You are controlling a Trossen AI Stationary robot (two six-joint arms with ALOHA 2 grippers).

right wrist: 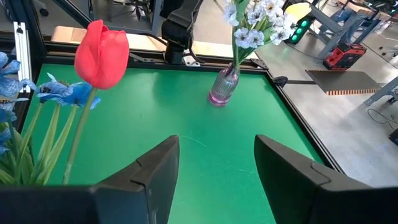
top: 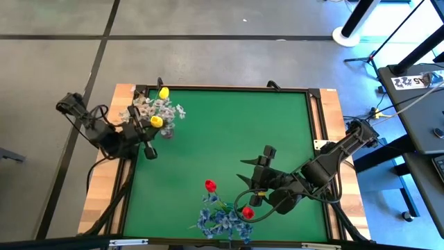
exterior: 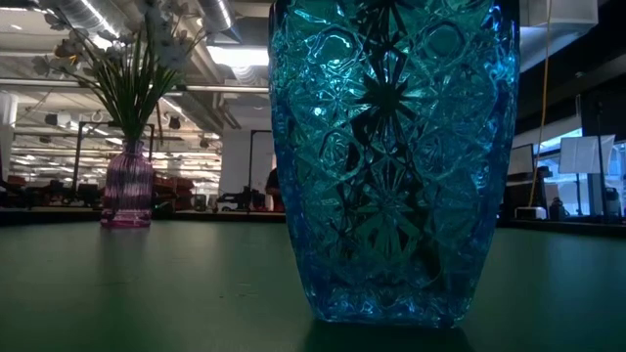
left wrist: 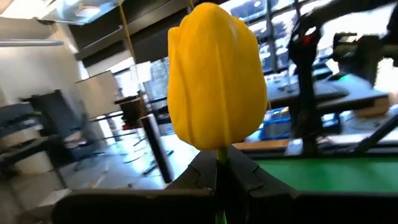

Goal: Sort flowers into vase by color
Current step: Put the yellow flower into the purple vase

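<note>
My left gripper [top: 148,132] is at the table's far left, shut on a yellow tulip [left wrist: 214,74] beside the pink vase [right wrist: 222,87]. White sprays [top: 154,109] stand in that vase. A second yellow tulip [top: 164,92] shows by the sprays. The blue glass vase [exterior: 391,166] stands at the near edge. It holds the blue bunch [top: 218,222] and two red tulips [top: 210,185] [top: 247,212]. My right gripper [right wrist: 214,174] is open, just right of the blue vase, and touches nothing. My left gripper pinches the yellow tulip's green stem just under the flower head [left wrist: 221,157] between its two shut fingers [left wrist: 249,177]. The flower head stands upright beyond the fingertips, lifted clear of the table. The stem below the hold is hidden by the fingers.
The green table top [top: 229,132] has a raised dark frame [top: 229,88] around it. A wide stretch of green lies between the two vases. Cables [top: 104,208] hang at the table's left side. Desks and stands fill the room beyond.
</note>
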